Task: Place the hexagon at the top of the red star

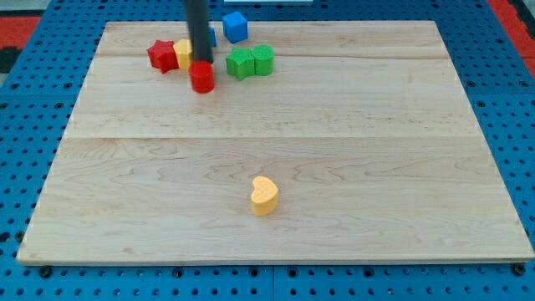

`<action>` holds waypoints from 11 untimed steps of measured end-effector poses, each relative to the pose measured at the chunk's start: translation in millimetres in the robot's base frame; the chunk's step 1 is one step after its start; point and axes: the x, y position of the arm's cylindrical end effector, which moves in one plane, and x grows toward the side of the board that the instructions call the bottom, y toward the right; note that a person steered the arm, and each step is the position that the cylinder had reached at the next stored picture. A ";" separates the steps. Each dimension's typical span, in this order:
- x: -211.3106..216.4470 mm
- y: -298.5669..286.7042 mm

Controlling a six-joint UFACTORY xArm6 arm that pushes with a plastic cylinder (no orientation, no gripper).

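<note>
The red star [161, 56] lies near the board's top left. A yellow block [183, 53], seemingly the hexagon, sits touching the star's right side and is partly hidden by my rod. My tip [201, 64] is just right of the yellow block, at the upper edge of a round red block [201, 78], and appears to touch it.
A green star [240, 63] and a round green block [263, 59] sit side by side right of my tip. A blue cube [235, 27] is at the top edge, and another blue block [211, 36] shows behind the rod. A yellow heart [264, 195] lies low in the middle of the wooden board [376, 167].
</note>
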 end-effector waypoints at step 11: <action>-90.4 -93.1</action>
